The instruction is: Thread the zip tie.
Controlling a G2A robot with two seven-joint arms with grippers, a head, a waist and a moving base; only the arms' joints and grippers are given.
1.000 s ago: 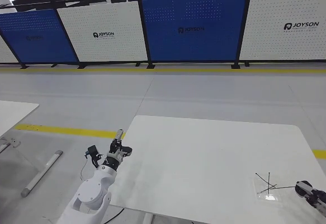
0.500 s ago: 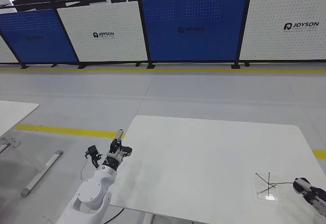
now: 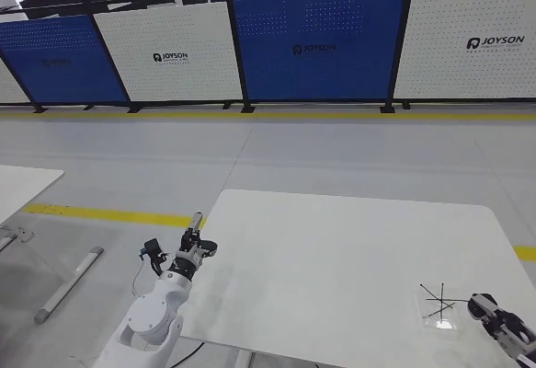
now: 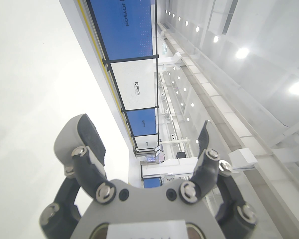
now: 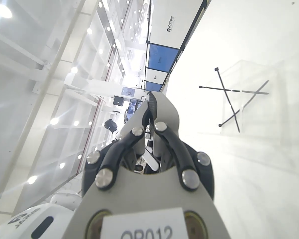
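Three black zip ties [image 3: 440,300] lie crossed over each other on a clear flat tray [image 3: 453,327] near the table's front right corner. In the right wrist view these zip ties [image 5: 229,93] rest on the tray [image 5: 269,68], free of any gripper. Just right of the tray, well above the table, is my right gripper [image 3: 474,303]; its fingers are shut with a fourth black zip tie between them [image 5: 151,98]. My left gripper [image 3: 193,224] stands at the table's left edge, far from the ties, open and empty [image 4: 147,135].
The white table [image 3: 341,267] is bare between the two arms. Another white table [image 3: 1,193] stands off to the left across the floor. Blue and white partition panels [image 3: 313,51] line the back.
My right gripper has slid left toward the tray. The tie that reached out toward it earlier is still in its fingers. The left arm has not moved.
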